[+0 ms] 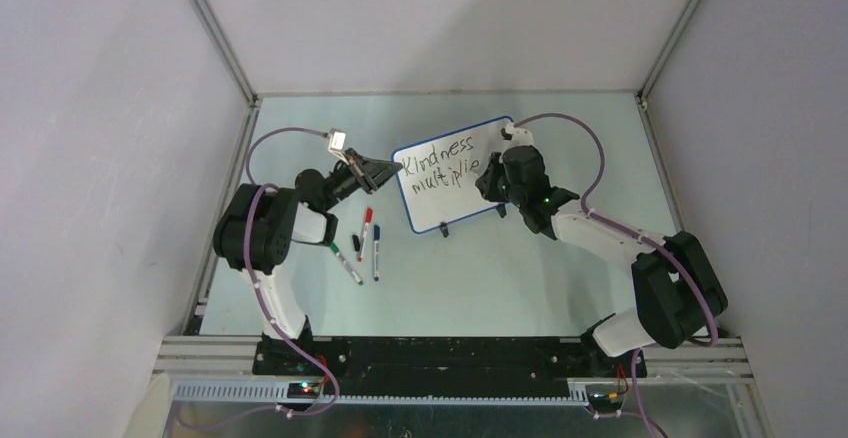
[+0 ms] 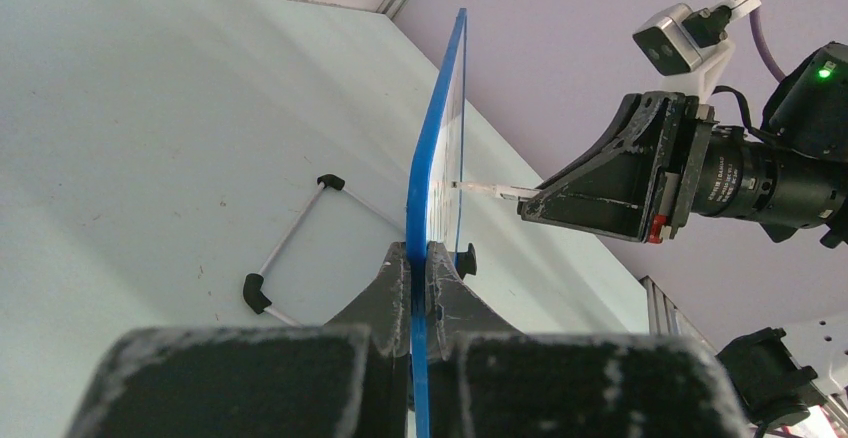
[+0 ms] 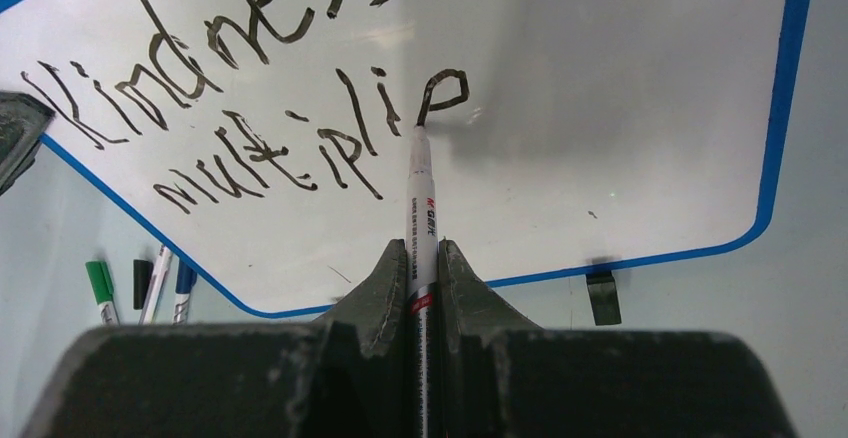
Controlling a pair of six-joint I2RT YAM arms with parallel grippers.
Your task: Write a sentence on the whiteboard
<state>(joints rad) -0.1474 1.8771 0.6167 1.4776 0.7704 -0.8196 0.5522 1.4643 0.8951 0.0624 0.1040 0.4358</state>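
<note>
**Pale tabletop (image 1: 560, 258), 1 letter unwritten**

Overhead: the whiteboard (image 1: 455, 173) stands mid-table, left gripper (image 1: 392, 170) at its edge, right gripper (image 1: 497, 176) facing it. Left wrist: jaws clenched on its blue rim. Right wrist: jaws grasp a marker (image 3: 420, 213), tip touching the sentence (image 3: 250, 118), 2 lines ending "multiplie". Pushing hard could tip the whiteboard.

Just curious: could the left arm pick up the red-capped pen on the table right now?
Probably not yet: the left gripper is shut on the edge of the whiteboard. The red-capped pen itself lies uncovered close by.
</note>
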